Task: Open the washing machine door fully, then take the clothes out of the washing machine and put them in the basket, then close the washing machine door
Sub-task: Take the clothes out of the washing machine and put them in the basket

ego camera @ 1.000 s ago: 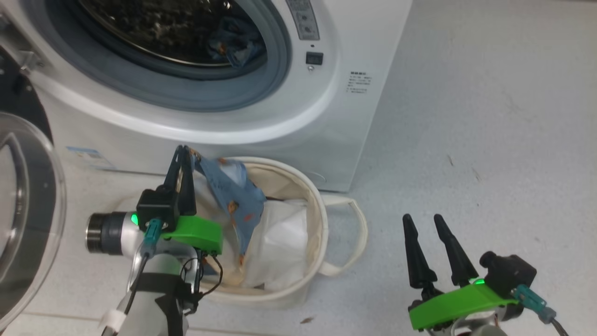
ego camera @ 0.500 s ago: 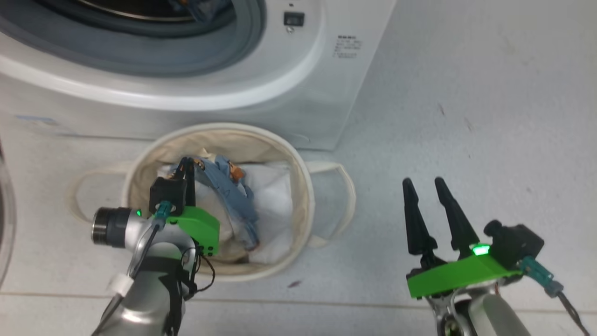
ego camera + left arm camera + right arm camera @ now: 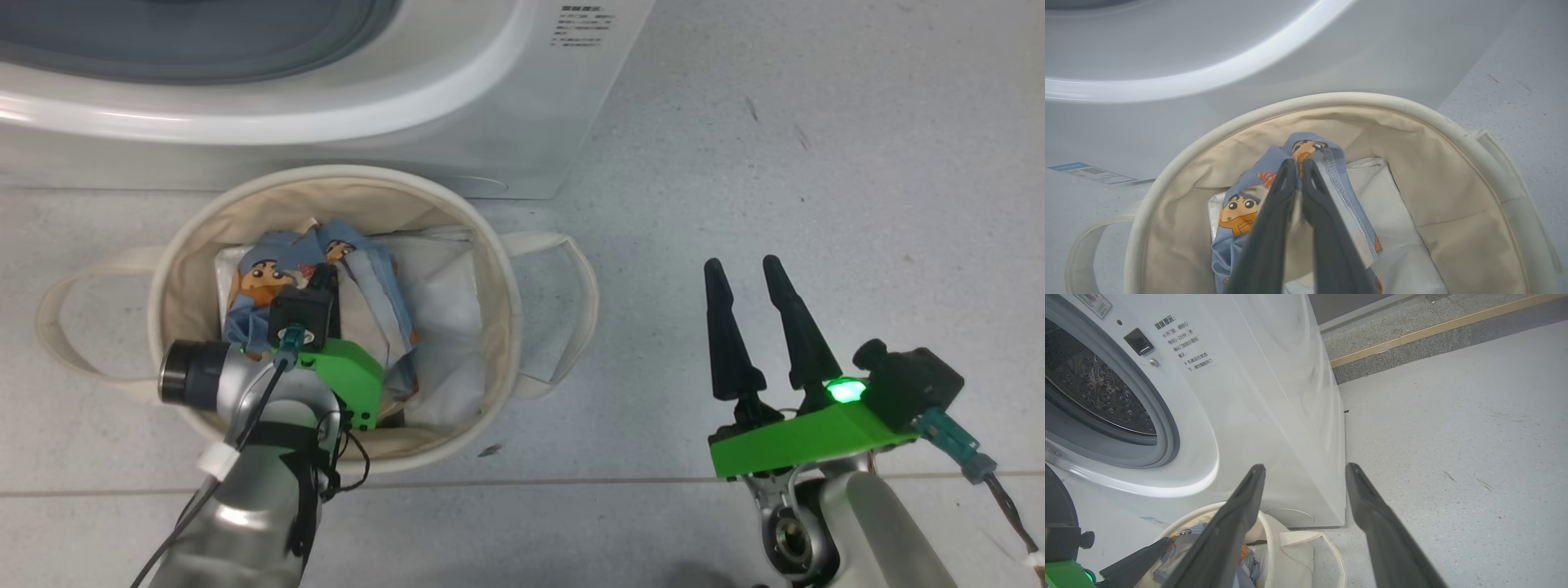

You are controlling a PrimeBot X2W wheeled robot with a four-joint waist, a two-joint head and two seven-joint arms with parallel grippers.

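The cream basket [image 3: 500, 269] stands on the floor against the front of the white washing machine [image 3: 343, 114]. My left gripper [image 3: 325, 273] reaches down inside it, shut on the light-blue clothes [image 3: 261, 273] printed with cartoon faces. The left wrist view shows the two fingers pressed together [image 3: 1295, 165] with the clothes [image 3: 1237, 212] draped around them, low in the basket [image 3: 1412, 114]. My right gripper [image 3: 741, 263] hovers open over the bare floor right of the basket, holding nothing [image 3: 1305, 467]. The drum mouth [image 3: 1098, 392] is uncovered. A dark curve [image 3: 1055, 498] at that view's left edge may be the door's rim.
A flat white sheet [image 3: 441, 310] lies on the basket's floor under the garment. Two strap handles [image 3: 571, 261] stick out on either side of the tub. Grey floor [image 3: 816, 163] stretches to the right of the machine, and a raised kerb [image 3: 1412, 339] runs behind it.
The head camera has tilted down, so the drum has left its view. My left gripper has lowered the garment from above the basket's rim to deep inside it. The right gripper stays open.
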